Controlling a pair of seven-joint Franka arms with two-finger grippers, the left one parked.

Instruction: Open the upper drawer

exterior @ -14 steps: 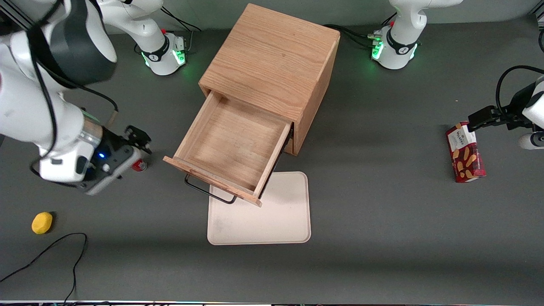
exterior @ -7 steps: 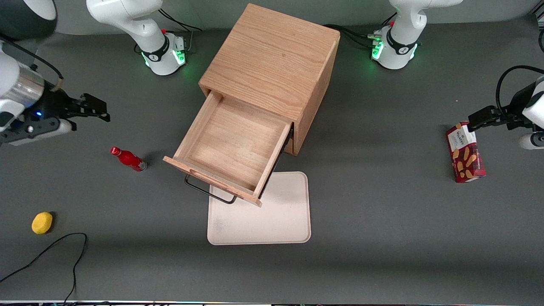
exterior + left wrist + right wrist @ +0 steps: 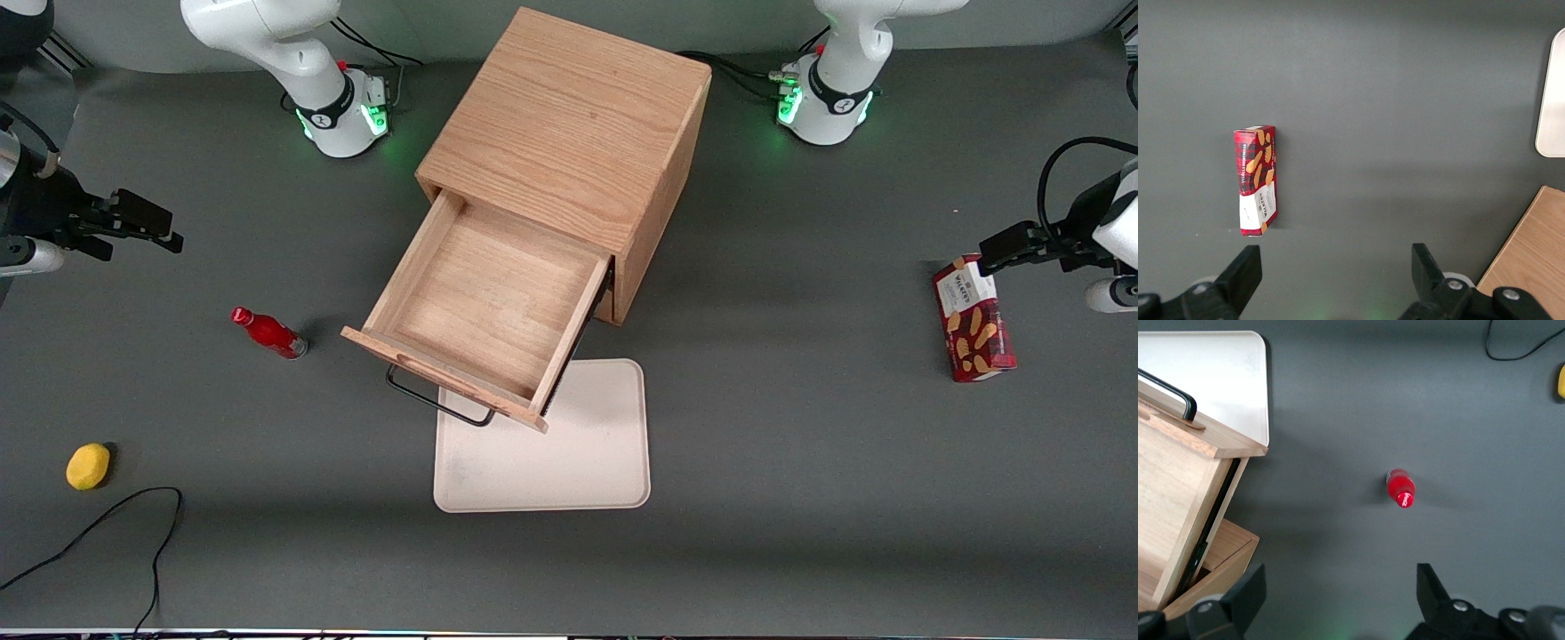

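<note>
The upper drawer of the light oak cabinet stands pulled far out, its inside bare. Its thin black wire handle sticks out from the drawer's front, over a tray. In the right wrist view the drawer and the handle show from above. My gripper hangs well away from the cabinet, toward the working arm's end of the table, farther from the front camera than a red bottle. It is open, with only grey table between its fingers.
A red bottle stands on the table between my gripper and the drawer. A cream tray lies in front of the cabinet. A yellow lump and a black cable lie near the table's front edge. A biscuit box lies toward the parked arm's end.
My gripper has pulled back from beside the drawer toward the working arm's end of the table, uncovering the red bottle. The drawer has stayed open and still.
</note>
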